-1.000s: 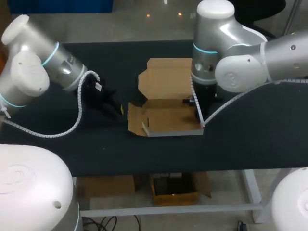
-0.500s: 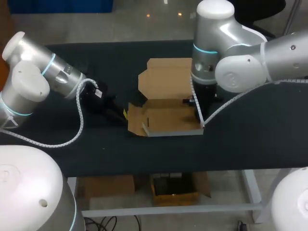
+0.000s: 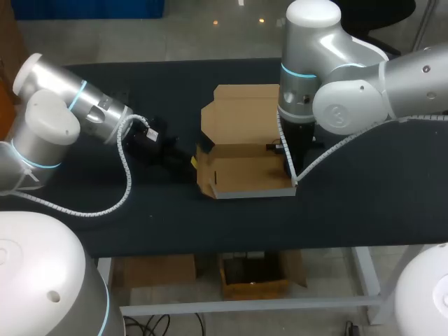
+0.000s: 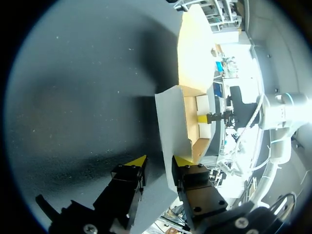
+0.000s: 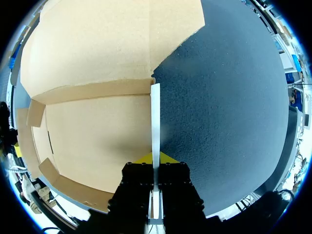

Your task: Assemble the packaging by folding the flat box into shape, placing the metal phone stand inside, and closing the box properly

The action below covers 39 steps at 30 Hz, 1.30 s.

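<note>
At the middle of the desk point(image 3: 364, 203) sits the box point(image 3: 241, 175), half folded, with its lid point(image 3: 241, 112) lying flat toward the far side. The right gripper point(image 5: 156, 158) comes down at the box's right wall point(image 5: 155, 117), which stands upright. It pinches the wall with 1 finger on each face. The left gripper point(image 4: 161, 163) is low over the desk at the box's left flap point(image 4: 170, 122), which is raised off the desk. Its 2 fingers are spread, and the flap's near edge runs between them, close to the finger on the box's side.
</note>
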Available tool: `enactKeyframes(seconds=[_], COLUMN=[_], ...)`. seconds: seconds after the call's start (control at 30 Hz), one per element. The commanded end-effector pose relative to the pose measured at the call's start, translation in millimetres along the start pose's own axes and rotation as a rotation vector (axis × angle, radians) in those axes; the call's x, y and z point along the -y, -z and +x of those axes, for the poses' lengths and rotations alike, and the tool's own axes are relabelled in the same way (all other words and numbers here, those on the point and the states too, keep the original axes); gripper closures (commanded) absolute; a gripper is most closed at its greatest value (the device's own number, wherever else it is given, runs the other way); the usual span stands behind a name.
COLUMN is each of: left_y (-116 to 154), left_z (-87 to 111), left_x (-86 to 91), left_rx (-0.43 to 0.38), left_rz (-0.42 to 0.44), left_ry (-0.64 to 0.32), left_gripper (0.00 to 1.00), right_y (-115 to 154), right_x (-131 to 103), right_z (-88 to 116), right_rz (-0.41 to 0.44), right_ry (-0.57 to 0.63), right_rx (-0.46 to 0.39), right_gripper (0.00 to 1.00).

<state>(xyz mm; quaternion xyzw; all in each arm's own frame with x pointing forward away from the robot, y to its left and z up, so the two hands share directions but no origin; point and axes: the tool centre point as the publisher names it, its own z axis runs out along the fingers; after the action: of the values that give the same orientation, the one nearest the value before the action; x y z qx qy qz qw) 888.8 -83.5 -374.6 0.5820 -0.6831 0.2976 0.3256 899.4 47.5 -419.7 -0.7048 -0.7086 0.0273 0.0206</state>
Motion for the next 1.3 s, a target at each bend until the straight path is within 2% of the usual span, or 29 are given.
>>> enactKeyframes(seconds=[0.03, 0.23, 0.37, 0.7, 1.1, 1.3], left_y=[-5.1, -15.6, -23.6, -35.6, -49.1, -56.1], left_z=[11.2, 24.1, 31.7, 40.8, 46.2, 46.1], left_x=[-1.1, -1.0, -1.6, -2.6, -2.8, -0.6], left_rx=[0.004, 0.020, 0.071, 0.132, 0.258, 0.350], left_rz=[0.002, 0.000, 0.030, 0.056, 0.133, 0.183], left_ry=[-0.009, -0.020, -0.012, -0.001, 0.034, 0.059], left_gripper=[0.67, 0.66, 0.65, 0.64, 0.63, 0.61], right_y=[0.6, 0.6, 0.6, 0.6, 0.6, 0.6], right_x=[-0.6, -0.6, -0.6, -0.6, -0.6, -0.6], right_z=[1.1, 1.1, 1.1, 1.1, 1.1, 1.1], right_rz=[0.004, 0.004, 0.004, 0.004, 0.004, 0.004], right_ry=[0.000, 0.000, 0.000, 0.000, 0.000, 0.000], right_rx=[0.004, 0.004, 0.004, 0.004, 0.004, 0.004], right_gripper=[1.00, 1.00, 1.00, 1.00, 1.00, 1.00])
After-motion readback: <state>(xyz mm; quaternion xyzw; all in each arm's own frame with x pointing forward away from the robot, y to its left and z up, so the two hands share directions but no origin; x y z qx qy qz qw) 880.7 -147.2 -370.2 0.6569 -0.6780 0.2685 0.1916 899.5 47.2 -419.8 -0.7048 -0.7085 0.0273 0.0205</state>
